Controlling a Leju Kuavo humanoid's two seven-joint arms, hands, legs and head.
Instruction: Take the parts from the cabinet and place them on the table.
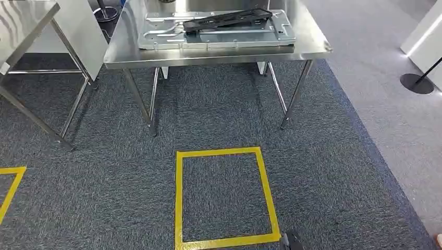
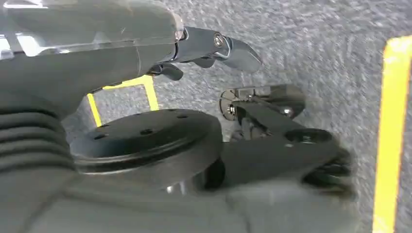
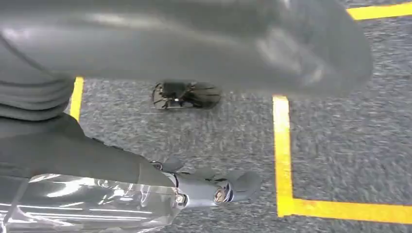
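A steel table (image 1: 125, 47) stands ahead of me on the carpet in the head view. A flat silver metal panel (image 1: 260, 37) lies on it, and a long black part (image 1: 229, 20) rests across the panel. My left hand (image 2: 121, 53) hangs above the carpet in the left wrist view, fingers extended and holding nothing. In the right wrist view my right hand (image 3: 145, 189) also hangs over the carpet, fingers stretched out and empty. The cabinet is out of sight.
A second steel table (image 1: 21, 21) stands at the left. A yellow tape square (image 1: 224, 198) marks the carpet in front of me, with more tape (image 1: 10, 187) at the left edge. A black stanchion base (image 1: 417, 83) sits on the lighter floor at the right.
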